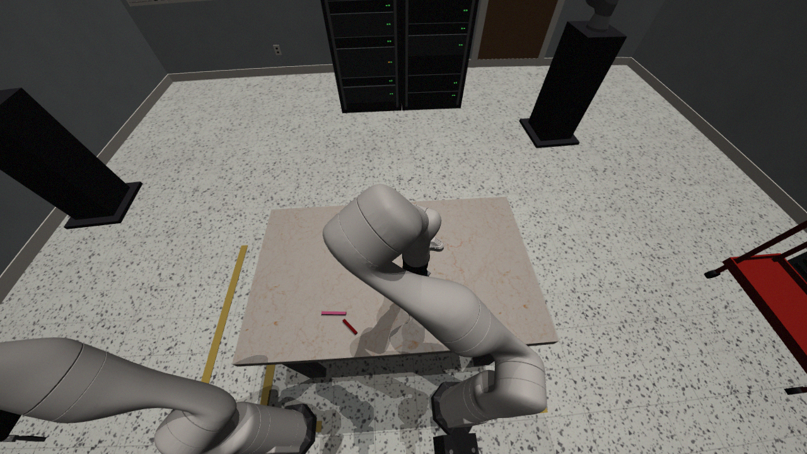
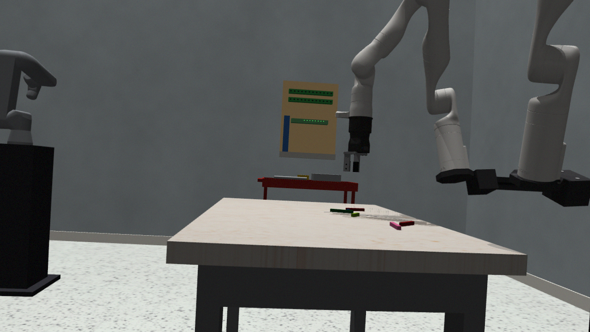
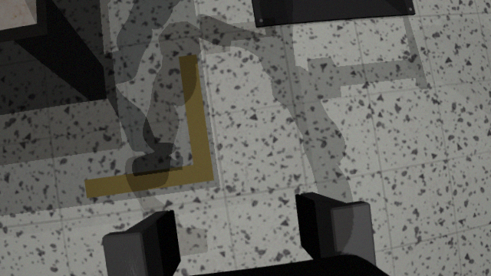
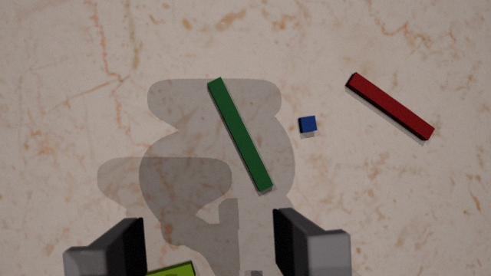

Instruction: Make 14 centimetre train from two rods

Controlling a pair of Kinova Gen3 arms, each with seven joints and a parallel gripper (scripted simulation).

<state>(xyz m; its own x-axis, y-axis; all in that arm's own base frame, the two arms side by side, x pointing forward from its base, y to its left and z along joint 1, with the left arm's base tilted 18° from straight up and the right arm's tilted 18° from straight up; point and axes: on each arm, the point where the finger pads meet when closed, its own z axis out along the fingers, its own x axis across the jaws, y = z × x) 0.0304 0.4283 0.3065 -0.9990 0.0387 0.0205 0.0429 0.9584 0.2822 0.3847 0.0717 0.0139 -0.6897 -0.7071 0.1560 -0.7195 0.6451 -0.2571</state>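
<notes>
A red rod lies flat near a pink rod, at an angle to it. A second red rod lies apart, beyond a small blue rod and a green rod. A lime rod shows partly at the right wrist view's bottom edge. My right gripper is open and empty, high above the table by the green and lime rods. My left gripper is open and empty over the floor, off the table.
The table carries all the rods. The right arm reaches across it and hides its middle in the top view. The left arm stays beyond the table's near left corner. A red cart stands away from the table.
</notes>
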